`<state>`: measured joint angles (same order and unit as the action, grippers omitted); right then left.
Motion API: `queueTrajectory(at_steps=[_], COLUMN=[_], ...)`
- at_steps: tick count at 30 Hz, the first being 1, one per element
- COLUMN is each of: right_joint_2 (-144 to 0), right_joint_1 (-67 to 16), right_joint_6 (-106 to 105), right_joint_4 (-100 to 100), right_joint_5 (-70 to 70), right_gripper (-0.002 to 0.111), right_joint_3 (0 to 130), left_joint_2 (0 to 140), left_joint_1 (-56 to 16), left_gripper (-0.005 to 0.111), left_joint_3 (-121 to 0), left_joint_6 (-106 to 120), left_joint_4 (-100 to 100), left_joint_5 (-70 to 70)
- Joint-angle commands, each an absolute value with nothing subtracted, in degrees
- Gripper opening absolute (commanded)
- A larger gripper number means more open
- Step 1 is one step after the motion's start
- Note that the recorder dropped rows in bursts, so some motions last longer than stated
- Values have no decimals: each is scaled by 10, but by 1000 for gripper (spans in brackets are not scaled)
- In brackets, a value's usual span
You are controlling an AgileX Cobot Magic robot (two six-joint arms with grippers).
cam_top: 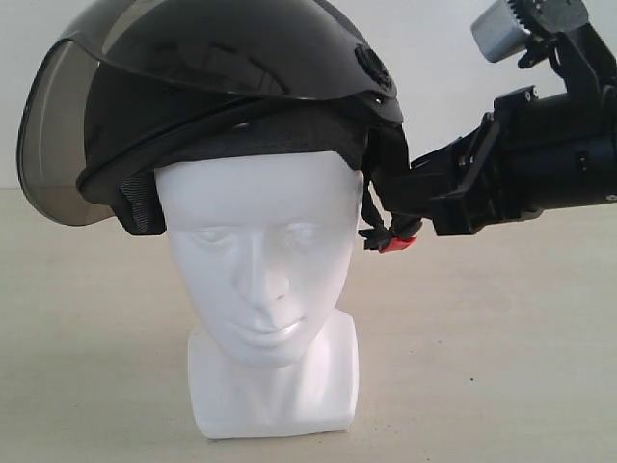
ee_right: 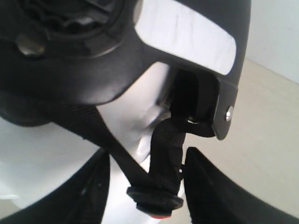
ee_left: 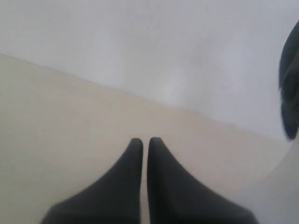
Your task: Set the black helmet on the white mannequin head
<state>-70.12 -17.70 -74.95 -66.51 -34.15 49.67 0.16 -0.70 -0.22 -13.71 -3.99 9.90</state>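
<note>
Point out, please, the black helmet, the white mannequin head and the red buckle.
black helmet (cam_top: 289, 58), exterior view, top of the shell.
white mannequin head (cam_top: 253, 193), exterior view, the forehead.
red buckle (cam_top: 398, 243), exterior view, its red tip below the strap.

No writing, label, brand mark, number or sign can be read in any view; the black helmet (cam_top: 222, 48) and the white mannequin head (cam_top: 265, 280) show plain surfaces, and the round fitting (cam_top: 374, 68) on the helmet's side is too blurred to show any mark
</note>
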Motion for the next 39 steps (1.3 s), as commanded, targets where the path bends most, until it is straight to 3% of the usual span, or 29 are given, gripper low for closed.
queueTrajectory(at_steps=[1,4,9,15,29,39], right_joint_2=[-708,-714,-715,-715,-714,-713], right_joint_1=[-178,-178,-178,-178,-178,-178], right_joint_6=[-758,-758,-763,-722,-650,-626], right_joint_4=[-681,-687,-684,-632,-558,-541], right_joint_5=[-335,-339,-352,-377,-394,-424], right_gripper=[45,32,-1,0,0,0], right_joint_3=[497,497,497,497,497,497], left_joint_2=[0,0,0,0,0,115], left_joint_1=[-12,-12,-12,-12,-12,-12], left_gripper=[4,4,4,4,4,4], left_joint_3=[0,0,0,0,-15,-68], left_joint_6=[-191,-195,-195,-345,-347,-347], left_joint_4=[-104,-107,-108,-112,-112,-112], left_joint_5=[-48,-123,-219,-221,-195,-241])
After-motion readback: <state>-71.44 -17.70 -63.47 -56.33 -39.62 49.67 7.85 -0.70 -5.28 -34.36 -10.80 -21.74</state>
